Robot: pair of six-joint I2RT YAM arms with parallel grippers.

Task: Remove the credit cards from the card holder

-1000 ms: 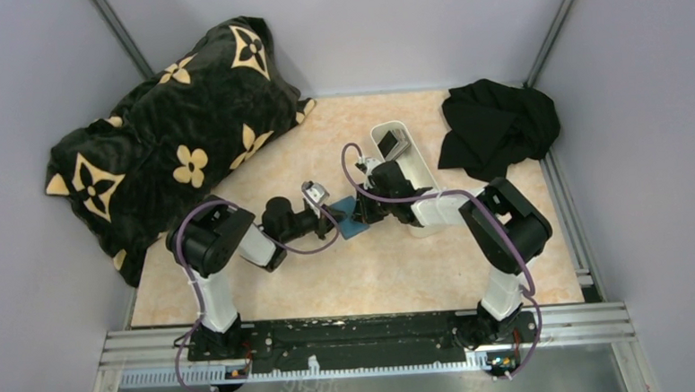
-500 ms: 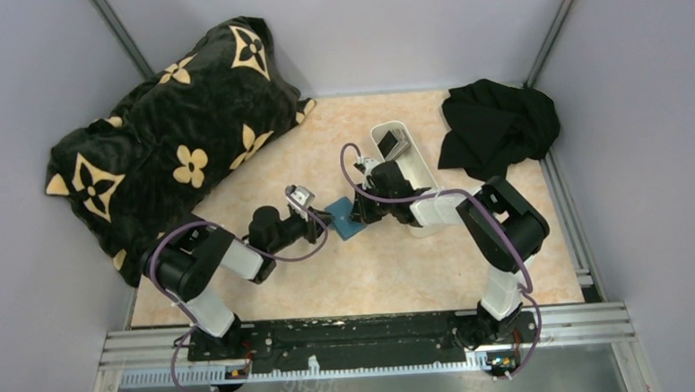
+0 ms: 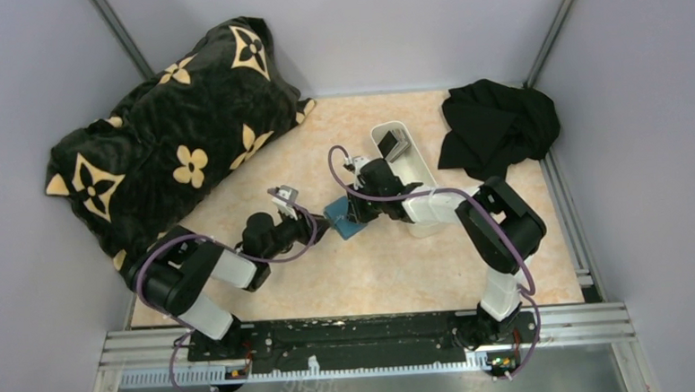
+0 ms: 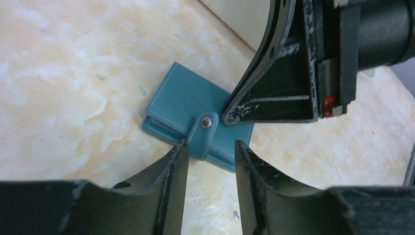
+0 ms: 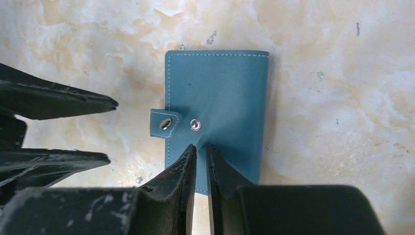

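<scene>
**Card holder before opening.** The teal card holder [image 5: 218,112] lay flat and folded shut on the tabletop [image 5: 318,73], between the two hands and near the white tray [image 3: 419,170]. Its strap [image 5: 164,123] appeared unsnapped, jutting past the long edge with the stud bare on the cover. No credit cards showed at the holder; presumably they sat inside.

The step in hand was judged to be opening the cover. One hand should pin the lower leaf while the other takes the strap or free edge and folds it back slowly, lest the light holder slide.

The right hand [image 5: 201,147] had its fingers barely parted, tips resting on the cover beside the stud, where the leather puckered; it visibly gripped nothing. The left hand [image 4: 210,143] was partly open and empty, its fingers either side of the strap end.
</scene>
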